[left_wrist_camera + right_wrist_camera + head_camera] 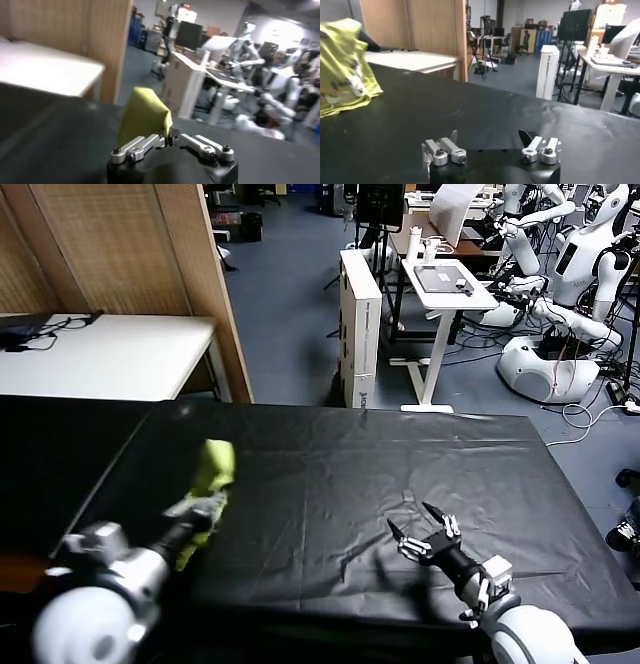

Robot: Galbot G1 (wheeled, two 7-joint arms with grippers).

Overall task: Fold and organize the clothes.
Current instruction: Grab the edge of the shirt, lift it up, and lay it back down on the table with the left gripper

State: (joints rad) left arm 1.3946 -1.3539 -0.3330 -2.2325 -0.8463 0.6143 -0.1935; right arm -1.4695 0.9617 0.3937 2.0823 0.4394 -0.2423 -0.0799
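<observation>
The lime yellow-green T-shirt (212, 474) is bunched up and lifted off the left part of the black table (330, 474). My left gripper (205, 506) is shut on its cloth; in the left wrist view the shirt (144, 116) rises from the closed gripper (168, 139). My right gripper (425, 532) is open and empty, low over the table's front right, well apart from the shirt. In the right wrist view the gripper (490, 140) has its jaws spread wide, and the shirt (342, 65) hangs crumpled far off, its lower edge touching the table.
A white table (100, 354) and wooden screen (150, 254) stand behind at the left. A white box (360, 324), a small desk (450, 289) and other white robots (560, 304) stand on the floor beyond the black table's far edge.
</observation>
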